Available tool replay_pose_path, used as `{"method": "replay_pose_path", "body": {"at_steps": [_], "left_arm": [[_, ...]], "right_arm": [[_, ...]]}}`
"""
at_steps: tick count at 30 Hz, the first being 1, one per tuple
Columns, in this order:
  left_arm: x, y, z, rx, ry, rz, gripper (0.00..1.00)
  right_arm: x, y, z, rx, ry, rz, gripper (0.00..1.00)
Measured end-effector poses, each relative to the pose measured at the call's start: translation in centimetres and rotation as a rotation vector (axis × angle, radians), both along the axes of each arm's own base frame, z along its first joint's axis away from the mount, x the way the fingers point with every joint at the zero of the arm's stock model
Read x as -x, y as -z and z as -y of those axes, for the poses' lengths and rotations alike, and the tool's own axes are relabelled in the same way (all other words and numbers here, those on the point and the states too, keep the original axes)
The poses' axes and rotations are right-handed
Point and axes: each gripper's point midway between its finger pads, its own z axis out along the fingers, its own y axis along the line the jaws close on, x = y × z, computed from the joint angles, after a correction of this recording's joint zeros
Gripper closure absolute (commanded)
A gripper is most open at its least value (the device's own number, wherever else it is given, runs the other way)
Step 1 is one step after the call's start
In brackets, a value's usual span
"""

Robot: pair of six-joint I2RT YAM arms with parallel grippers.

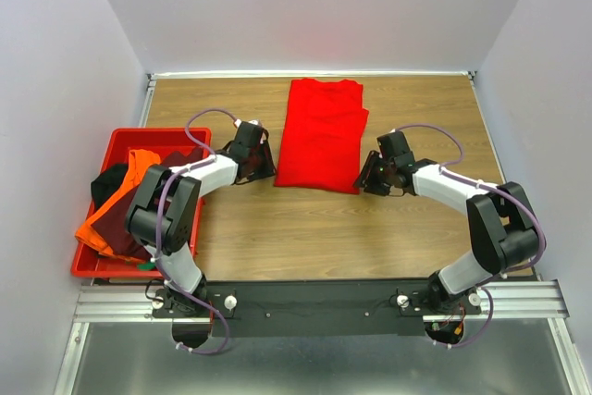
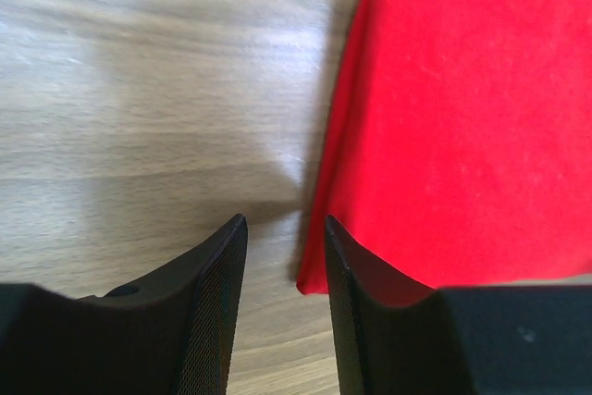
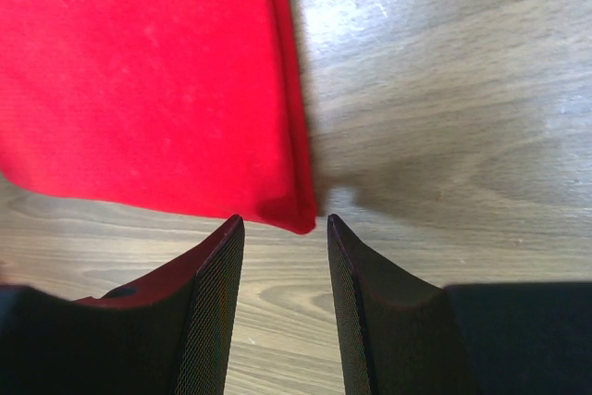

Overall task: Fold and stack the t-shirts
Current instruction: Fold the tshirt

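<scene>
A bright red, soft cloth t-shirt (image 1: 321, 136) is laid flat in the middle of the wooden desk (image 1: 305, 228). It is already folded lengthwise into a tall, narrow band, and layered edges are visible along its right side. In the rigid red plastic crate (image 1: 118, 134) at the left edge of the desk, an orange t-shirt (image 1: 139, 171), a dark maroon t-shirt (image 1: 125, 228) and a black t-shirt (image 1: 108, 182) are heaped unfolded.

The left end effector (image 2: 285, 224) is lowered close to the desk at the near-left corner of the red band. Its fingers are parted and nothing is held; the cloth edge is seen just ahead of one finger. The right end effector (image 3: 285, 221) is set likewise at the near-right corner, parted and empty, with the corner tip lying just ahead of the gap.

The step in hand is judged to be the crosswise fold of the red shirt, with the two near corners about to be taken. For the next move, all layers at each corner would need to be pinched together. They would then be lifted and carried evenly towards the far edge, so that the band is halved without skew. The three shirts in the crate are not yet dealt with.
</scene>
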Motion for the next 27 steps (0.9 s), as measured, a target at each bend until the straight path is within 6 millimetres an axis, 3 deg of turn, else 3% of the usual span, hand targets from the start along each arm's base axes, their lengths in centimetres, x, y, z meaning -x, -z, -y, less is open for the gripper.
{"method": "replay_pose_path", "body": {"at_steps": [8,20,22,27], "left_arm": [[0.7,0.0,1.0,0.064,0.037,0.011,0.49],[2.5,-0.5,0.6,0.086,0.035,0.007,0.51],[2.9,-0.6,0.5,0.088,0.032,0.006,0.51],[3.0,-1.2,0.6,0.102,0.039,0.020,0.51]], "right_arm": [[-0.5,-0.1,-0.3,-0.015,0.010,0.005,0.51],[-0.6,0.8,-0.5,-0.017,0.017,-0.013,0.52],[-0.6,0.9,-0.5,-0.017,0.016,-0.015,0.60],[-0.3,1.4,-0.5,-0.020,0.019,-0.033,0.60]]}}
